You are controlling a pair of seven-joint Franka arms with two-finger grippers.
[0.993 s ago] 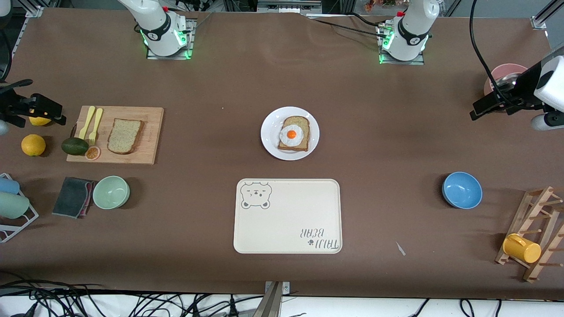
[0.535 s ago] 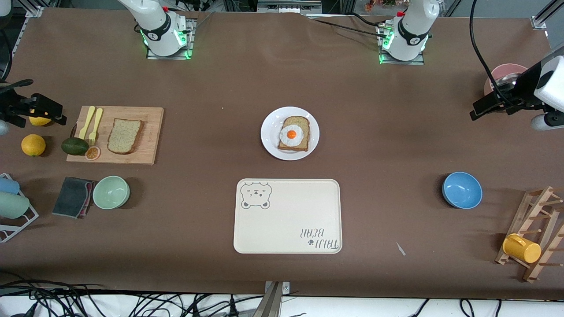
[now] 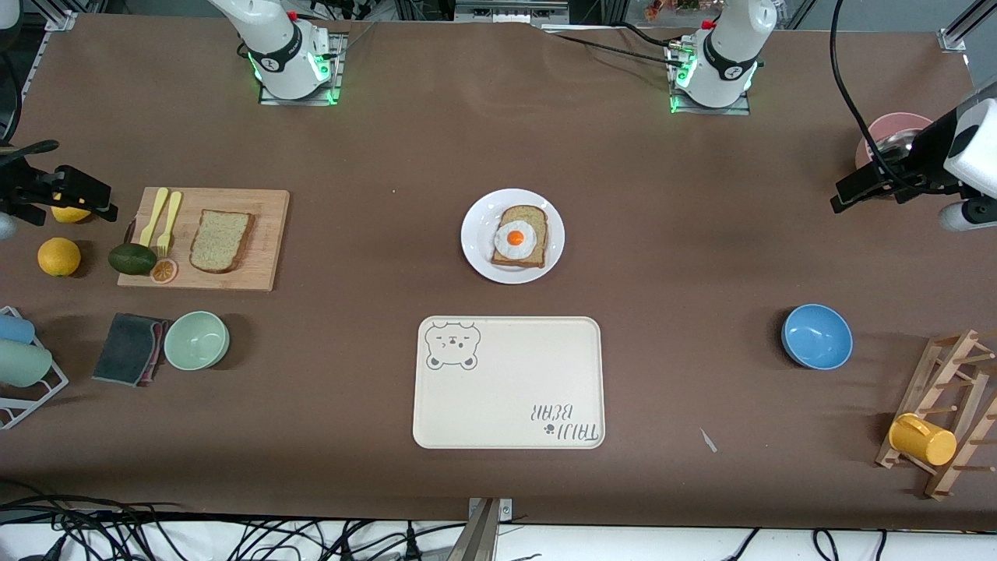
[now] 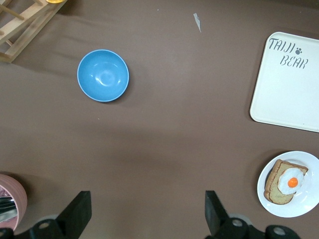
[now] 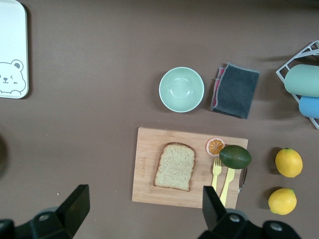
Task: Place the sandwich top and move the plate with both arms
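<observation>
The sandwich top (image 3: 221, 241), a bare speckled bread slice, lies on a wooden cutting board (image 3: 269, 234) toward the right arm's end of the table. The round white plate (image 3: 475, 234) sits mid-table and carries a bread slice topped with a fried egg (image 3: 516, 238). My right gripper (image 5: 144, 211) hangs open and empty, high over the board's edge, with the sandwich top (image 5: 175, 166) below it. My left gripper (image 4: 145, 216) hangs open and empty, high over bare table at the left arm's end. In the left wrist view the plate (image 4: 299, 211) shows off to one side.
A cream bear tray (image 3: 509, 382) lies nearer the camera than the plate. A blue bowl (image 3: 816, 336), pink bowl (image 3: 896, 128) and wooden rack (image 3: 946, 413) stand at the left arm's end. A green bowl (image 3: 196, 340), grey cloth (image 3: 128, 348), avocado (image 3: 132, 259) and lemon (image 3: 59, 256) flank the board.
</observation>
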